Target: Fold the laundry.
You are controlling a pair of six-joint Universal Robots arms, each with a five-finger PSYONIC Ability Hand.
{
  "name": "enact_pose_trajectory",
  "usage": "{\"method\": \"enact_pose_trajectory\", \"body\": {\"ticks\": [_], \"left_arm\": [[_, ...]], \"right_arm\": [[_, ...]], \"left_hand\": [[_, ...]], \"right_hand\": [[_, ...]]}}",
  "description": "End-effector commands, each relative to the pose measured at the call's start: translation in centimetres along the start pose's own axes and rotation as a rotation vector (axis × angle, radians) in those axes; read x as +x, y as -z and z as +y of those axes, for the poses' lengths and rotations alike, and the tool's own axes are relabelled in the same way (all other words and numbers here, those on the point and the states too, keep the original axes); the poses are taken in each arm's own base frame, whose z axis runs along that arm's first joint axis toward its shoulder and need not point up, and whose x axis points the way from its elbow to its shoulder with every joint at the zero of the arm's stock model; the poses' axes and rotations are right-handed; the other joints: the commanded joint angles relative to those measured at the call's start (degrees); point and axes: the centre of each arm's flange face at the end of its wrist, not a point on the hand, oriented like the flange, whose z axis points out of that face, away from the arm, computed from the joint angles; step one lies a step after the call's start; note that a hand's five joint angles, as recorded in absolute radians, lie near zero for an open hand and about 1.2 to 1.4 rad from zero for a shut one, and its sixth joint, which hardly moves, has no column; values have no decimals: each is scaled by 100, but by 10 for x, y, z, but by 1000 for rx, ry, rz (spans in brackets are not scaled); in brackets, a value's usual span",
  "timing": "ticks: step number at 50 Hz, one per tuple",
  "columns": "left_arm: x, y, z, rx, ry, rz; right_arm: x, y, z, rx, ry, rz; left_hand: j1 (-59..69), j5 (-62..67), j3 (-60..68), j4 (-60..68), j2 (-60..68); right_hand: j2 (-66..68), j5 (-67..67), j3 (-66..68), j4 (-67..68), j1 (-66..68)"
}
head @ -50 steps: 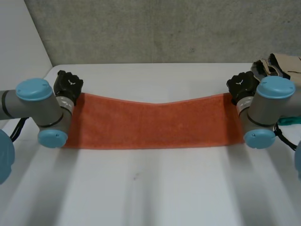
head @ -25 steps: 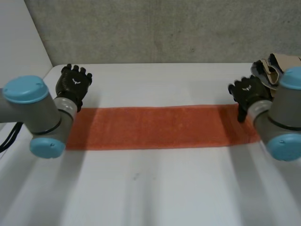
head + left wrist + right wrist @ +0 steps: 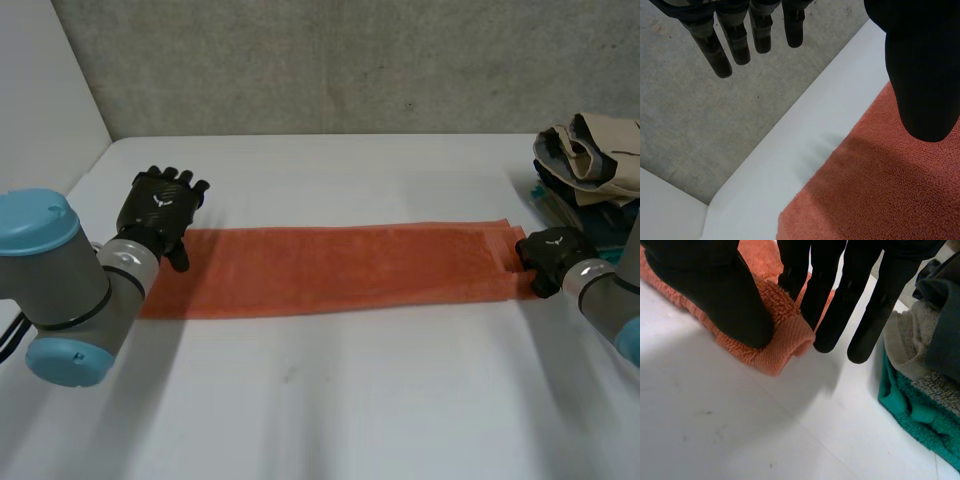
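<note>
A long orange towel (image 3: 330, 268), folded into a narrow strip, lies flat across the white table (image 3: 350, 400). My left hand (image 3: 160, 208) hovers over the strip's left end near its far edge, open, with straight fingers (image 3: 740, 45) held apart from the thumb and off the towel (image 3: 880, 200). My right hand (image 3: 552, 255) is at the strip's right end. There its thumb (image 3: 715, 290) presses on top of the towel's corner (image 3: 782, 342) and the fingers close against it from the other side, pinching the cloth.
A pile of folded laundry (image 3: 590, 160) in beige, dark and teal stands at the table's right edge, just beyond my right hand. A green towel (image 3: 920, 415) of that pile lies close beside the right fingers. A grey wall runs behind the table.
The towel went from stretched between both hands to lying flat. My left hand let go and opened. My right hand let go, moved to the right end's corner and closed on it.
</note>
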Motion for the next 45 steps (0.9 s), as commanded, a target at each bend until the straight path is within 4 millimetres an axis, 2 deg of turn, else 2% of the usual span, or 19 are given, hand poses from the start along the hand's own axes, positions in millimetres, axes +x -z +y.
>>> {"method": "enact_pose_trajectory", "body": {"ticks": [1,3,7,12,18,22,23,25,26,29,30,31,33,34,35,36,39,42,45], "left_arm": [[0,1,1,-3,0,0],[0,2,1,-5,-1,1],[-1,6,0,-7,-1,0],[-6,15,-6,3,1,-9],[-15,20,-6,-2,2,-33],[-25,23,-6,-3,5,-59],[-27,24,-8,0,6,-64],[-28,26,-9,3,6,-68],[-30,28,-11,9,7,-75],[-35,31,-13,13,6,-90],[-39,32,-15,16,6,-102],[-41,33,-16,18,6,-107],[-45,34,-17,21,7,-120],[-47,36,-18,22,8,-128],[-48,37,-18,24,11,-128],[-48,38,-18,24,20,-130],[-47,39,-17,20,39,-125],[-47,39,-15,14,54,-125],[-47,39,-13,9,61,-125]], "right_arm": [[14,0,11,-33,-19,48],[22,2,13,-40,-24,69],[54,17,1,-19,-9,148],[85,23,6,-58,143,240],[89,23,-3,-66,263,294],[45,24,-51,107,300,253],[23,26,-69,185,306,227],[2,30,-87,264,309,200],[-20,34,-103,342,319,170],[-61,43,-127,476,351,106],[-96,50,-142,578,374,40],[-117,55,-147,631,385,-3],[-156,62,-154,727,408,-90],[-189,70,-159,811,428,-174],[-205,74,-159,844,436,-218],[-231,79,-154,887,456,-301],[-278,86,-139,945,483,-445],[-311,91,-124,962,500,-529],[-321,90,-116,950,504,-550]], "left_hand": [[-59,-240,-161,-122,-129],[-59,-240,-161,-122,-129],[-59,-240,-161,-122,-129],[-59,-240,-161,-122,-129],[-59,-240,-161,-122,-129],[-76,-257,-178,-139,-146],[-60,-240,-161,-122,-129],[-76,-257,-178,-139,-146],[-76,-257,-178,-139,-146],[-76,-257,-178,-139,-146],[-76,-257,-178,-139,-146],[-76,-257,-178,-139,-146],[-76,-257,-178,-139,-146],[-76,-257,-178,-139,-146],[-76,-257,-178,-139,-146],[-76,-257,-178,-139,-146],[-93,-274,-195,-156,-163],[-98,-278,-199,-160,-167],[-98,-278,-199,-160,-167]], "right_hand": [[1277,1426,1293,1256,1685],[1277,1426,1293,1256,1685],[1277,1426,1293,1256,1685],[1277,1426,1293,1256,1685],[1277,1426,1293,1256,1685],[1277,1426,1293,1256,1685],[1277,1426,1293,1256,1685],[1277,1426,1293,1256,1685],[1277,1426,1293,1256,1685],[1277,1426,1293,1256,1685],[1277,1426,1293,1256,1685],[1277,1426,1293,1256,1685],[1277,1426,1293,1256,1685],[1277,1426,1293,1256,1685],[1277,1426,1293,1256,1685],[1277,1426,1293,1256,1685],[1277,1426,1293,1256,1685],[1277,1426,1293,1256,1685],[1277,1426,1293,1256,1685]]}}
